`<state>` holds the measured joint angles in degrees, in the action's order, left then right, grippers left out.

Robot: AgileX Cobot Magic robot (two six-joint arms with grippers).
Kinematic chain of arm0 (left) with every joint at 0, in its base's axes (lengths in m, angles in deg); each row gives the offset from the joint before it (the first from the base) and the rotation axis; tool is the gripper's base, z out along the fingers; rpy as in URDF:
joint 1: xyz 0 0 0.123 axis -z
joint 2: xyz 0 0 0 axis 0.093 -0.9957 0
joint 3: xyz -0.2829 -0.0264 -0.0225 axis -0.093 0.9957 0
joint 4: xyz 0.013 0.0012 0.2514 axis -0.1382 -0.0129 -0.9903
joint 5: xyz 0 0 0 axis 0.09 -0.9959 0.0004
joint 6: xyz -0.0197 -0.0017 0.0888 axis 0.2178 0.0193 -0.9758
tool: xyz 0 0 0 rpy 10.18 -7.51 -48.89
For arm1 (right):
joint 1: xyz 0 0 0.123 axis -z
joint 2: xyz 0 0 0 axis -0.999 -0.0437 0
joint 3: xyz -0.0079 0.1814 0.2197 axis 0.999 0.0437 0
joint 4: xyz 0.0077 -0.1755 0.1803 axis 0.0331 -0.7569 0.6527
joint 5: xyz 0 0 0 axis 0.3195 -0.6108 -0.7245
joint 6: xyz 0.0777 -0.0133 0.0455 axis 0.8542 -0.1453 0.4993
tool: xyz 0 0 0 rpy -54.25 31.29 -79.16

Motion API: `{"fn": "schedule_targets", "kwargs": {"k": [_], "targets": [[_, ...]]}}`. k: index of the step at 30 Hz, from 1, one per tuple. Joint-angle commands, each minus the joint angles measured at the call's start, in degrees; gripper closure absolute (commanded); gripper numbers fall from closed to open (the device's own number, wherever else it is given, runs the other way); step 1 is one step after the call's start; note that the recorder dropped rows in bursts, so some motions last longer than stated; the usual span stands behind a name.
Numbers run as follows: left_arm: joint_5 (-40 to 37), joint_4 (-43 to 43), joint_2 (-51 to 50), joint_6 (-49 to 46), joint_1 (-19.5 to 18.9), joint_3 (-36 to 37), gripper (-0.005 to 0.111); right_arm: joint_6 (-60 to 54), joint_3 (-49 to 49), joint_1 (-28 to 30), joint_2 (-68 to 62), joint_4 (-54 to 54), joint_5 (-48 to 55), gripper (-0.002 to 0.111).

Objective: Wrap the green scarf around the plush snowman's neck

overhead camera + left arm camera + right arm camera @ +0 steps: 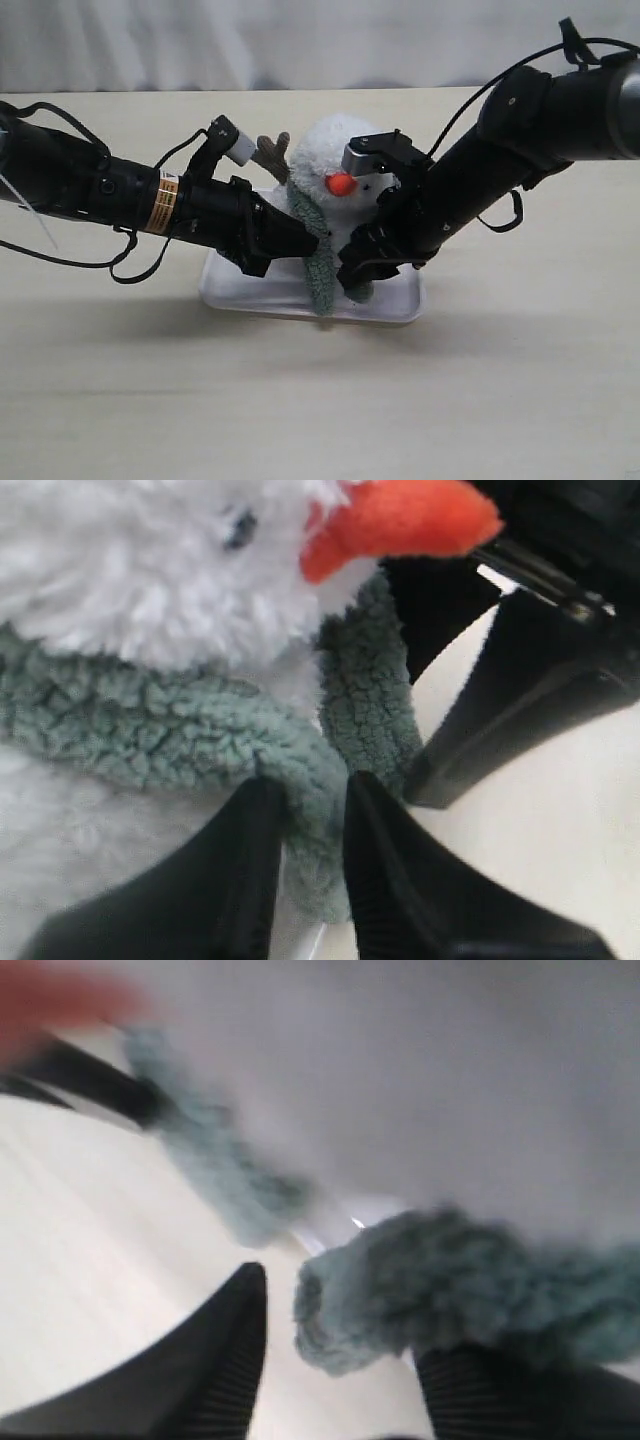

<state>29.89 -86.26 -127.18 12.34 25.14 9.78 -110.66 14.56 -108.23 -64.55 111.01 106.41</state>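
Fuzzy grey-green fabric is what you have in hand: the green scarf (pixel 322 268) runs sideways just under the head of the plush snowman (pixel 330 150), then turns at the front. From there one end hangs straight down the body, its long axis upright, with the rounded tip reaching the tray (pixel 398 305). The snowman stands upright on that shallow white tray, its orange nose (pixel 340 184) pointing out toward the exterior camera, and a brown twig arm (pixel 272 150) sticks up behind its shoulder. Your left claw (pixel 305 795) is pinched nearly closed on a fold of the scarf where the band turns downward. Your right claw (pixel 345 1330) stands parted at the snowman's other side, low by the tray. The scarf's other end lies between its fingers, touching one and apart from the other. The tray sits on a pale cream bench (pixel 500 400), and behind it hangs a grey-white curtain (pixel 300 40).
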Motion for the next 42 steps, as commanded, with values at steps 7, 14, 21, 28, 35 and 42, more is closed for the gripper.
{"fn": "schedule_targets", "kwargs": {"k": [7, 14, 21, 28, 35, 42], "targets": [[4.1, 1.3, -0.1, 0.3, 0.2, -0.2, 0.078, -11.0, 0.6, -0.1, -2.2, 10.5, 0.3, 0.051], [4.1, 1.3, -0.1, 0.1, 0.2, -0.2, 0.078, -19.8, 0.6, -0.1, -2.9, 17.0, 0.8, 0.035], [6.7, 2.9, -0.1, 0.0, 0.7, -0.2, 0.078, -16.8, 0.6, -0.1, -3.7, 17.0, -4.6, 0.047], [-1.7, 4.3, -0.1, -1.5, 5.1, -0.2, 0.078, -16.8, 0.6, -0.1, -4.0, 16.7, -5.0, 0.079], [-1.8, -2.5, 0.0, 3.0, 1.3, -0.2, 0.078, -8.4, 0.6, -0.1, -4.0, 6.3, -8.3, 0.104], [5.1, -5.0, 0.0, 4.9, -2.9, -0.2, 0.078, -3.1, 0.6, -0.1, -3.9, 0.6, -8.7, 0.104]]}}
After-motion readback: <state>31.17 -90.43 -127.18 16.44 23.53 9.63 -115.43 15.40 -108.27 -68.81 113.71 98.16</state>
